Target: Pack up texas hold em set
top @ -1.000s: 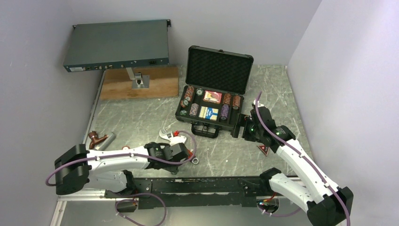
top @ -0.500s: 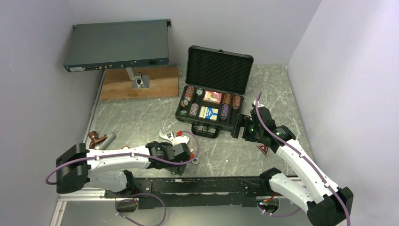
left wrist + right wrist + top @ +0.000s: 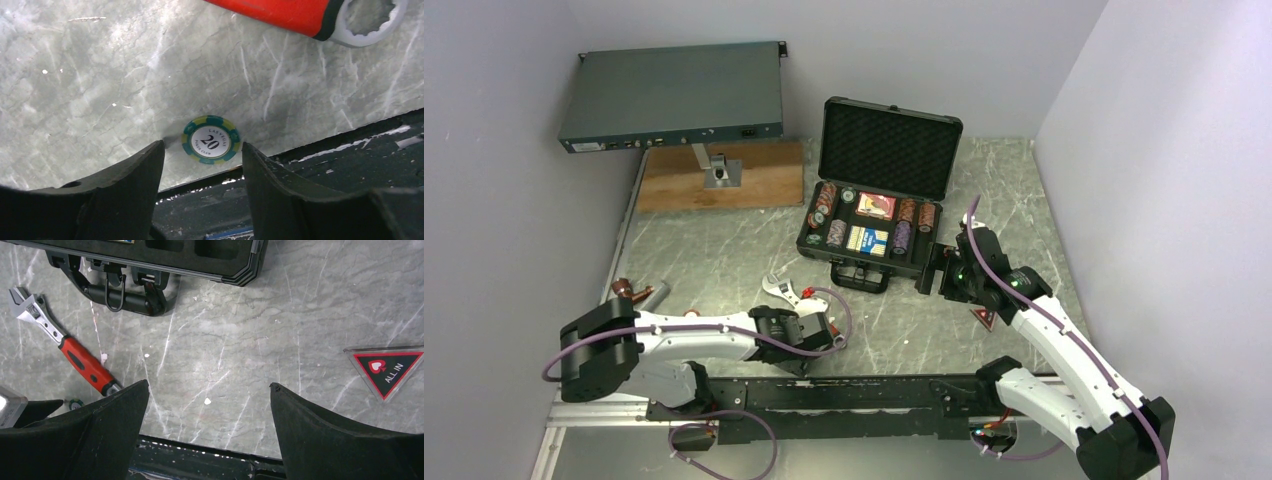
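Observation:
The black case (image 3: 917,257) stands open at the back middle, lid up, with striped chips (image 3: 828,200), a red deck (image 3: 876,206) and a blue deck (image 3: 868,240) in its foam. One loose teal-and-yellow chip (image 3: 210,139) marked 20 lies flat near the table's front edge, just beyond and between my left gripper's (image 3: 202,150) open fingers, untouched. My left gripper (image 3: 812,328) is low over the table. My right gripper (image 3: 932,268) is open and empty beside the case's right front corner. The red triangle (image 3: 389,368) lies on the table to its right, and shows in the top view (image 3: 981,318).
A red-handled wrench (image 3: 789,292) lies just beyond the left gripper, and shows in both wrist views (image 3: 300,12) (image 3: 82,362). The case handle (image 3: 125,295) faces the arms. A grey rack box (image 3: 674,95) on a wooden board (image 3: 724,180) stands back left. A metal fitting (image 3: 639,295) lies at left.
My left gripper has come down a little toward the table and its arm has swung slightly right. The right arm has not moved.

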Controlling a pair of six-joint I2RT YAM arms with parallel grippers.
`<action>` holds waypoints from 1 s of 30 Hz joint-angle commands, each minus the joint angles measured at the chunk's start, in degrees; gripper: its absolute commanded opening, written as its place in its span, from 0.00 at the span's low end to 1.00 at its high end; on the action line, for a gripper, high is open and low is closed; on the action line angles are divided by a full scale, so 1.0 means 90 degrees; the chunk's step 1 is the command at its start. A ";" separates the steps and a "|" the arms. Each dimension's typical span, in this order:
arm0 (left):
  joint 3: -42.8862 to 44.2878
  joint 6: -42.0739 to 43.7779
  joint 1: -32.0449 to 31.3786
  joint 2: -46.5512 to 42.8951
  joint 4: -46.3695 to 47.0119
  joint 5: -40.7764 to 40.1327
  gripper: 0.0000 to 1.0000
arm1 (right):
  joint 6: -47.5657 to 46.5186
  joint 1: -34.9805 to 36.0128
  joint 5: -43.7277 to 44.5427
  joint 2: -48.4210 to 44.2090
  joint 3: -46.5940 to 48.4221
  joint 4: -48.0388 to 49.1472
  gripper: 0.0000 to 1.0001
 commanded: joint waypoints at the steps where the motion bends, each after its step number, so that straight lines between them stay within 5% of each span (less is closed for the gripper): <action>1: -0.0019 -0.0060 -0.0049 0.0235 0.0329 0.0058 0.63 | -0.0009 -0.0016 -0.0031 -0.0008 0.0029 0.0027 0.93; 11: -0.0347 -0.0142 -0.0031 0.0203 0.0658 0.0318 0.58 | 0.0016 -0.0016 -0.0002 -0.0033 0.0022 -0.0002 0.93; 22: -0.0628 -0.0260 -0.0031 0.0212 0.0820 0.0417 0.35 | 0.0040 -0.0016 -0.0001 -0.0030 -0.0003 -0.0029 0.93; 30: -0.0188 -0.0152 -0.0031 -0.0233 0.0254 0.0133 0.31 | 0.0069 -0.0016 0.0012 -0.0059 -0.0027 -0.0041 0.93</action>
